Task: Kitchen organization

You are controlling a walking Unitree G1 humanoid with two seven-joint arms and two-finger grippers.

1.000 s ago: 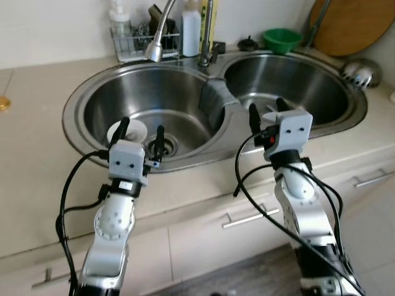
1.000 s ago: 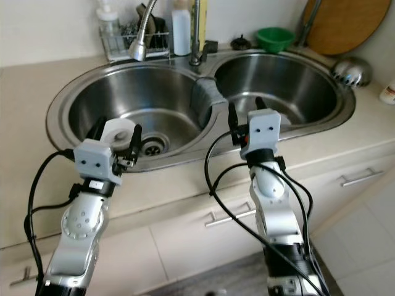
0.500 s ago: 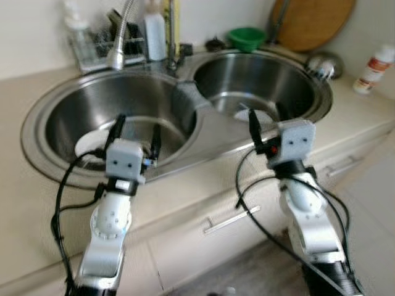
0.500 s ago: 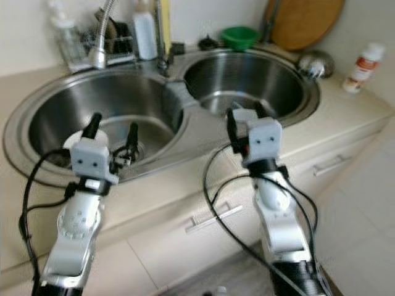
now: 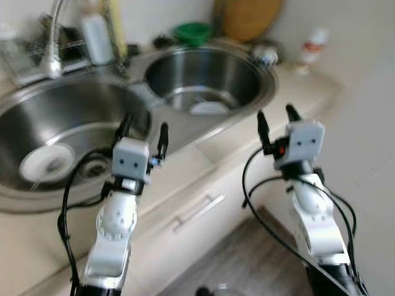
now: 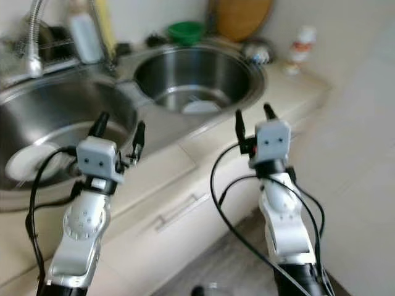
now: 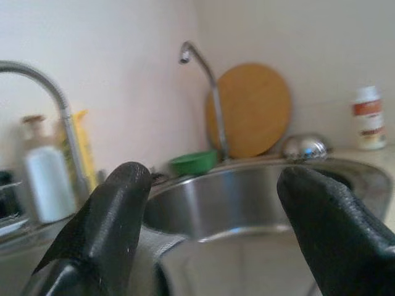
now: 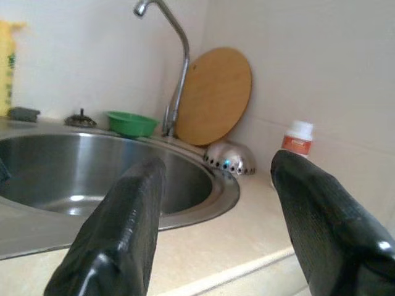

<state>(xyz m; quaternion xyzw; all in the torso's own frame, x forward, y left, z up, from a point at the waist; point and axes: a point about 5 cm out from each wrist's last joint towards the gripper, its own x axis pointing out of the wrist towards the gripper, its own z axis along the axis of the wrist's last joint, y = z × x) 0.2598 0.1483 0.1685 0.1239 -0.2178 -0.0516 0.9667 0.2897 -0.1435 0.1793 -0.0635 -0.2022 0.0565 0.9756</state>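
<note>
A steel double sink [image 5: 151, 98] is set in the beige counter. The left basin holds a white dish [image 5: 46, 163] near the drain. A white piece [image 5: 208, 108] lies in the right basin. My left gripper [image 5: 144, 125] is raised over the counter's front edge by the left basin, open and empty. My right gripper [image 5: 274, 114] is open and empty too, held off the counter's front edge near its right end. Between the right gripper's fingers [image 8: 315, 222] I see a green bowl [image 8: 131, 123], a round wooden board [image 8: 213, 95] and a steel strainer bowl [image 8: 228, 158].
A white bottle with an orange label [image 5: 310, 49] stands at the counter's far right end. Soap bottles [image 5: 99, 37] and a curved tap [image 5: 54, 37] sit behind the sink. Drawer fronts with a metal handle [image 5: 197, 213] are below, over wood floor [image 5: 247, 259].
The camera has swung to the right, so the sink slides left and the counter's right end and the bottle come into view. Both arms keep the same raised, open pose.
</note>
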